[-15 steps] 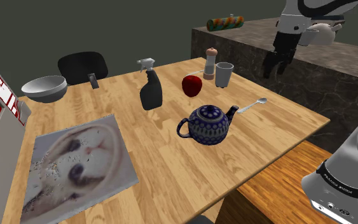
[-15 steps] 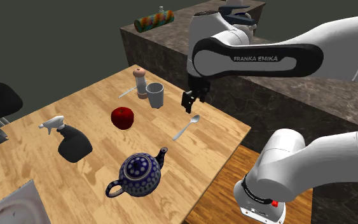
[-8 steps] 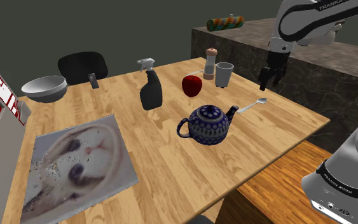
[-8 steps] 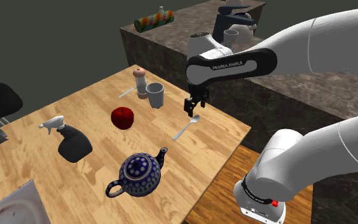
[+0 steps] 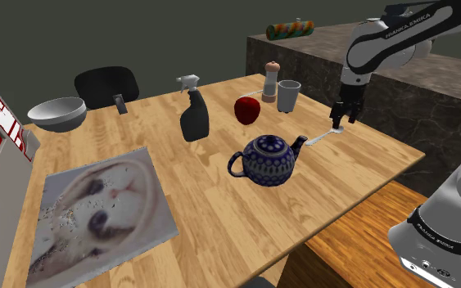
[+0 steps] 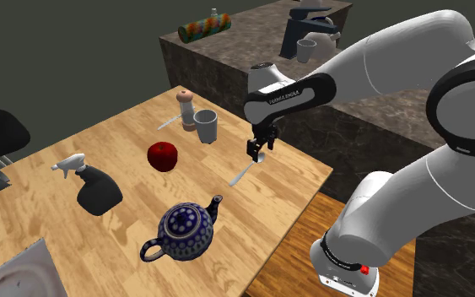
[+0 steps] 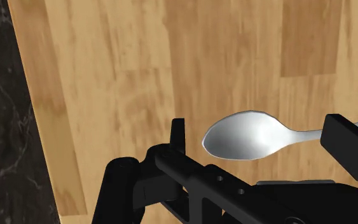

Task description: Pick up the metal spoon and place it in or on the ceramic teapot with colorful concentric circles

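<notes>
The wooden worktop carries everything, with a dark stone counter behind it. The white arm bends down over the worktop's edge at the shoulder view's right. A printed cat picture lies flat at the near left of that view. The dark blue patterned teapot stands upright near the middle, lid on, its spout pointing toward the spoon. A black spray bottle and a red apple stand behind the teapot.

The black hand points straight down, low over the worktop, well apart from the teapot. Its fingers stand wide apart and grip nothing. The metal spoon lies flat on the wood, its handle running toward the teapot's spout. Seen from the wrist, the spoon's bowl sits in the gap between the two fingers. A strip of bare wood shows between that finger and the bowl, and the other finger overlaps the neck.
</notes>
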Controlling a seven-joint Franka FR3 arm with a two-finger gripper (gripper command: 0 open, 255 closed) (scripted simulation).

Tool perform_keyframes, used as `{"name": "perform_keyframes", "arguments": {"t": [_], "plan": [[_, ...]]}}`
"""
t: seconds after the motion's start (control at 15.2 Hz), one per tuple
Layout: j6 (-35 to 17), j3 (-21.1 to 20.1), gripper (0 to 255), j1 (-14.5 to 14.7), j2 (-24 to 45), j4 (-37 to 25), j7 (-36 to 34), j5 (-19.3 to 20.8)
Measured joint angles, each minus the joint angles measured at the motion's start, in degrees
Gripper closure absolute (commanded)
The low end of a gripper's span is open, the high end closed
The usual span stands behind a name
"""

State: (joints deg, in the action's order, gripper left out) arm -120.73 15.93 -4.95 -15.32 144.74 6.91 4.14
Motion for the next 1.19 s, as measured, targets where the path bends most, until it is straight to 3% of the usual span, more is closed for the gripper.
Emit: {"name": "perform_keyframes", "arguments": {"t": [0.26,0.66,0.73,1.19], "plan": [[-3.20,0.26,0,0.06,1.60,1.65,0.28,-0.22],[-4.03,0.36,0,0.03,1.95,2.11,0.40,-0.24],[-4.04,0.36,255,0.03,1.95,2.12,0.40,-0.24],[-4.06,0.36,255,0.03,1.96,2.11,0.41,-0.24]]}}
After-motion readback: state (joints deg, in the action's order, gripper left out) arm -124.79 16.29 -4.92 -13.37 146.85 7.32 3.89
